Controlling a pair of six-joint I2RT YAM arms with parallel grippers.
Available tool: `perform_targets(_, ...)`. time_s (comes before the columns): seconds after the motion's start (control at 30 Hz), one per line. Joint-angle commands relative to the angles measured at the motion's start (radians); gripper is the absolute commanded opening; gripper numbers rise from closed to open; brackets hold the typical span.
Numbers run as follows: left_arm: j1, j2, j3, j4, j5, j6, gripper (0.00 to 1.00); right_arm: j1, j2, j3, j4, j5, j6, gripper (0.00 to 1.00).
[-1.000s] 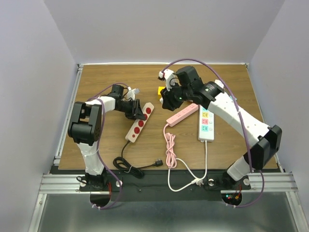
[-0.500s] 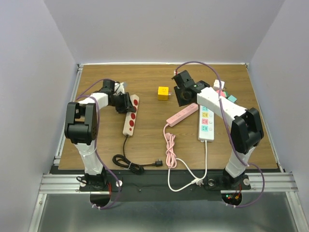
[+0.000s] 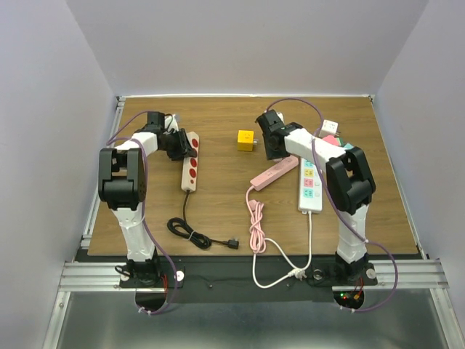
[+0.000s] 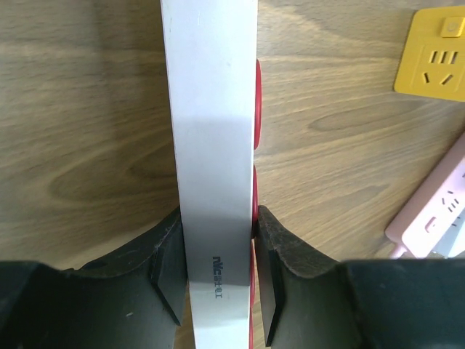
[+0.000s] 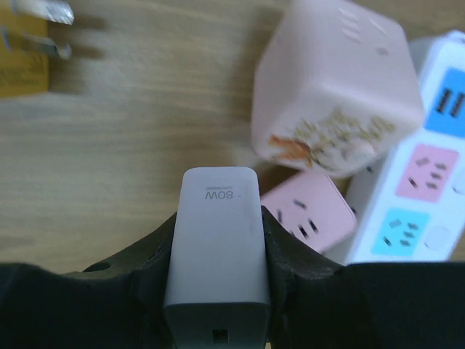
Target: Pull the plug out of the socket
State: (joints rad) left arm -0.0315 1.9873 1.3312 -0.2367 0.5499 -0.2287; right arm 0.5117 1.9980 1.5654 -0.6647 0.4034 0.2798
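The plug (image 5: 216, 233), a pale grey charger block marked 80W, sits clamped between the right fingers (image 5: 290, 254), which close snugly on its two long sides. Its rounded far end points out over bare wood and touches none of the strips in the right wrist view. No prongs are visible on it from there. From the top view this grip sits toward the far middle of the counter (image 3: 218, 196), just right of a yellow cube adapter (image 3: 245, 139). Beyond the plug in the right wrist view lie a pink cube adapter (image 5: 334, 94) with a printed pattern, the end of a pink power strip (image 5: 309, 211) and a white strip with coloured sockets (image 5: 414, 196), all close together. The left fingers (image 4: 168, 276) hold a white power strip with red sockets (image 4: 211, 145), squeezing it across its thickness. It is turned on edge toward the left wrist camera, so the white side faces up and only slivers of red show along its right edge. In the top view that strip lies at the far left of the counter, well apart from the plug, and its black cable (image 3: 192, 236) trails toward the near edge in a loose coil. The pink strip's cord (image 3: 256, 218) runs down the middle in a bundled loop.
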Motion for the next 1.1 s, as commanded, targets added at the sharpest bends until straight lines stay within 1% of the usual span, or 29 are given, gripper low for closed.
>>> perform_targets(0.0, -0.005, 0.013, -0.007, 0.057, 0.079, -0.024, 0.0, -0.009, 0.06, 0.106, 0.076, -0.014, 0.016, 0.02)
perform_targets(0.03, -0.005, 0.002, -0.013, 0.066, 0.087, -0.03, 0.0, -0.012, 0.096, 0.122, 0.074, -0.02, 0.019, 0.07)
perform_targets(0.07, -0.005, -0.002, -0.023, 0.076, 0.096, -0.034, 0.07, -0.018, 0.108, 0.146, 0.076, -0.037, 0.021, 0.21)
perform_targets(0.1, -0.005, -0.007, -0.024, 0.077, 0.094, -0.038, 0.14, -0.018, 0.117, 0.154, 0.074, -0.047, 0.022, 0.28)
perform_targets(0.13, -0.005, -0.013, -0.027, 0.079, 0.09, -0.043, 0.2, -0.021, 0.125, 0.16, 0.073, -0.054, 0.025, 0.37)
perform_targets(0.17, -0.005, -0.027, -0.033, 0.076, 0.085, -0.046, 0.32, -0.021, 0.127, 0.163, 0.076, -0.061, 0.033, 0.58)
perform_targets(0.2, -0.005, -0.036, -0.036, 0.077, 0.081, -0.049, 0.37, -0.021, 0.124, 0.163, 0.076, -0.061, 0.038, 0.58)
perform_targets(0.23, -0.005, -0.053, -0.04, 0.076, 0.081, -0.047, 0.44, -0.022, 0.119, 0.16, 0.076, -0.08, 0.035, 0.69)
perform_targets(0.27, -0.005, -0.062, -0.047, 0.076, 0.076, -0.053, 0.54, -0.021, 0.102, 0.154, 0.074, -0.086, 0.035, 0.75)
perform_targets(0.3, -0.005, -0.071, -0.05, 0.074, 0.077, -0.054, 0.59, -0.021, 0.093, 0.151, 0.076, -0.09, 0.035, 0.9)
perform_targets(0.33, -0.005, -0.09, -0.053, 0.071, 0.082, -0.055, 0.68, -0.022, 0.085, 0.148, 0.074, -0.097, 0.03, 0.99)
perform_targets(0.37, -0.005, -0.1, -0.056, 0.07, 0.087, -0.058, 0.72, -0.022, 0.072, 0.145, 0.076, -0.101, 0.029, 1.0)
perform_targets(0.4, -0.005, -0.113, -0.058, 0.063, 0.102, -0.058, 0.88, -0.022, 0.039, 0.137, 0.076, -0.106, 0.027, 1.0)
perform_targets(0.43, -0.005, -0.123, -0.059, 0.059, 0.111, -0.058, 0.91, -0.022, 0.015, 0.133, 0.077, -0.123, 0.025, 1.0)
perform_targets(0.47, -0.005, -0.152, -0.058, 0.056, 0.12, -0.057, 0.91, -0.022, -0.008, 0.127, 0.077, -0.133, 0.024, 1.0)
perform_targets(0.5, -0.005, -0.185, -0.052, 0.044, 0.131, -0.055, 0.91, -0.022, -0.068, 0.113, 0.08, -0.159, 0.027, 1.0)
perform_targets(0.6, -0.005, -0.235, -0.035, 0.01, 0.153, -0.049, 0.92, -0.021, -0.172, 0.072, 0.099, -0.212, 0.032, 1.0)
perform_targets(0.63, -0.005, -0.269, -0.03, 0.004, 0.16, -0.047, 0.92, -0.022, -0.236, 0.041, 0.102, -0.233, 0.039, 1.0)
perform_targets(0.7, -0.005, -0.323, -0.026, -0.001, 0.186, -0.05, 0.93, -0.021, -0.3, 0.006, 0.1, -0.241, 0.047, 1.0)
perform_targets(0.73, -0.005, -0.323, -0.027, 0.0, 0.197, -0.05, 0.93, -0.022, -0.327, -0.011, 0.099, -0.241, 0.047, 1.0)
perform_targets(0.77, -0.005, -0.359, -0.032, 0.0, 0.215, -0.054, 0.93, -0.022, -0.387, -0.052, 0.1, -0.236, 0.055, 1.0)
perform_targets(0.83, -0.007, -0.412, -0.041, 0.01, 0.231, -0.058, 0.95, -0.021, -0.453, -0.102, 0.1, -0.216, 0.071, 1.0)
perform_targets(0.87, -0.008, -0.429, -0.046, 0.014, 0.245, -0.06, 0.95, -0.022, -0.519, -0.155, 0.099, -0.207, 0.084, 1.0)
perform_targets(0.97, -0.015, -0.504, -0.066, 0.031, 0.246, -0.069, 0.95, -0.022, -0.62, -0.237, 0.099, -0.149, 0.127, 1.0)
perform_targets(1.0, -0.015, -0.524, -0.078, 0.039, 0.245, -0.073, 0.95, -0.022, -0.69, -0.293, 0.1, -0.132, 0.133, 1.0)
perform_targets(1.07, -0.015, -0.587, -0.092, 0.057, 0.234, -0.083, 0.96, -0.022, -0.76, -0.336, 0.096, -0.094, 0.153, 1.0)
